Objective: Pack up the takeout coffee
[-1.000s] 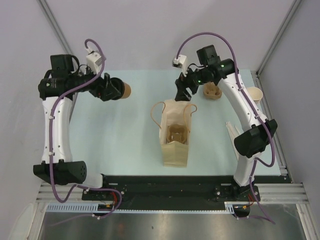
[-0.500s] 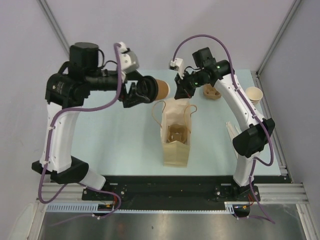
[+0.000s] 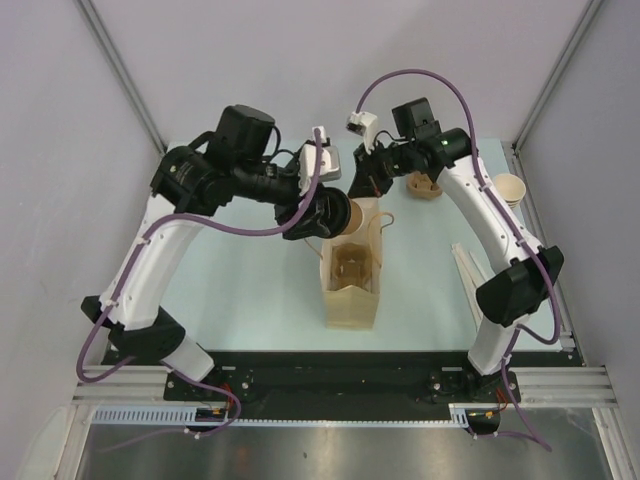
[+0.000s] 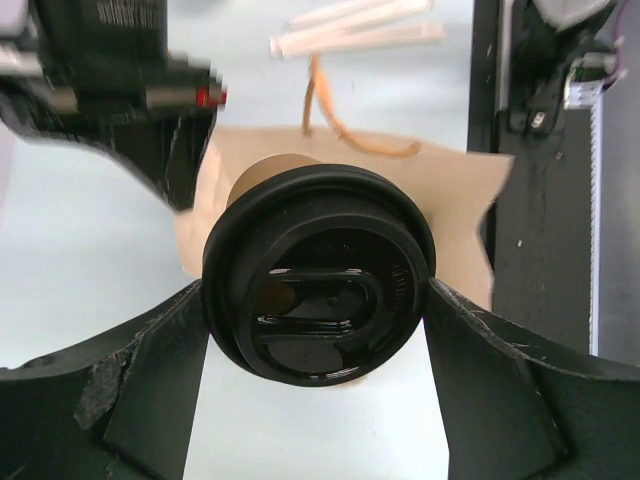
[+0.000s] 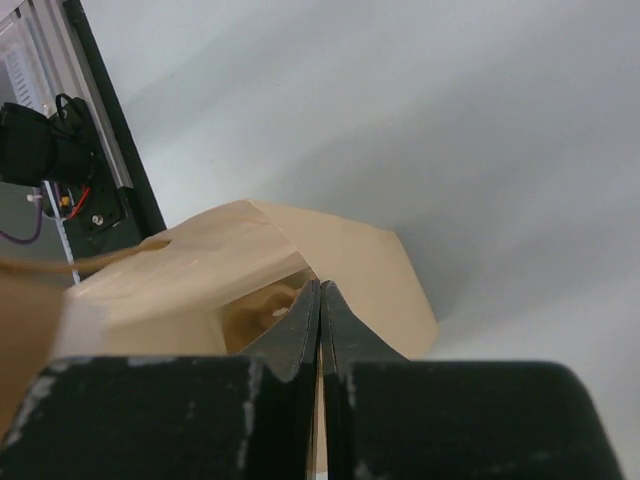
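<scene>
Over the bag: I'm holding the small, black-lidded brown kraft-paper cup [image 3: 354, 216] above the tan paper bag [image 3: 350, 300].
My left claw [image 4: 318, 300] is clamping the cup; my right claw [image 5: 320, 290] is pressing shut at the bag's rim.

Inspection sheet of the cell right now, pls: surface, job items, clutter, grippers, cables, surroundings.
Surface: pale table, no spills seen.
Job's things: lidded coffee cup held at the mouth of the open paper bag, not yet inside.
Clutter: spare cups, wrapped straws, brown tray.
Grippers: left gripper clamps the cup; right gripper shut, apparently pinching the bag's rim.
Cables: purple cables looped on both arms, no snag seen.
Surroundings: grey walls, nothing else seen.
</scene>
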`<state>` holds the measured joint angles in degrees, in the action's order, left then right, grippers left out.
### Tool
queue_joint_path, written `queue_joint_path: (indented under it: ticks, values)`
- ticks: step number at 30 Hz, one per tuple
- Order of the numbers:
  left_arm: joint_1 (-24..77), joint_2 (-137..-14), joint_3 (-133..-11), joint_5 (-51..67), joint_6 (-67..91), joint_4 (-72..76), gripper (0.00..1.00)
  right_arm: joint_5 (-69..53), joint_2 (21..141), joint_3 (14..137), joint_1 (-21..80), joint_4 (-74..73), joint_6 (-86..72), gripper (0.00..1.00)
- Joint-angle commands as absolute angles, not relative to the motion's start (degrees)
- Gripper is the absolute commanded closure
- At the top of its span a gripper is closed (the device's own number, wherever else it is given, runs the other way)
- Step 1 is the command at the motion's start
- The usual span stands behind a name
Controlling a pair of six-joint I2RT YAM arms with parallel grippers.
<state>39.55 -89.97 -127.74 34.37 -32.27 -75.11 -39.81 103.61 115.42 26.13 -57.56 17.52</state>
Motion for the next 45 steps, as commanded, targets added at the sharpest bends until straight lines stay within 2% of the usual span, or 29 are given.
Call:
queue_joint_path:
  ticks: [1, 11, 20, 33, 45]
  values:
    - [39.9, -88.95, -122.27, 29.71, -34.45, -72.87, 0.73, -41.13, 98.53, 112.77, 26.01, -54.06, 14.06, 1.0]
    - [40.52, -92.19, -118.04, 28.12, -30.16, -69.35, 0.75, -38.85, 95.1, 105.74, 24.44, -48.54, 7.39, 1.0]
    - [46.32, -92.19, -109.7, 25.66, -25.76, -62.23, 0.76, -38.58, 93.69, 103.01, 21.8, -44.3, 0.53, 1.0]
    - [44.83, -93.69, -104.24, 23.64, -25.14, -60.29, 0.77, -41.13, 89.21, 96.61, 19.08, -41.4, -3.25, 1.0]
    - [40.08, -94.22, -105.74, 21.27, -28.04, -60.21, 0.77, -43.77, 77.79, 84.91, 18.63, -43.15, -2.29, 1.0]
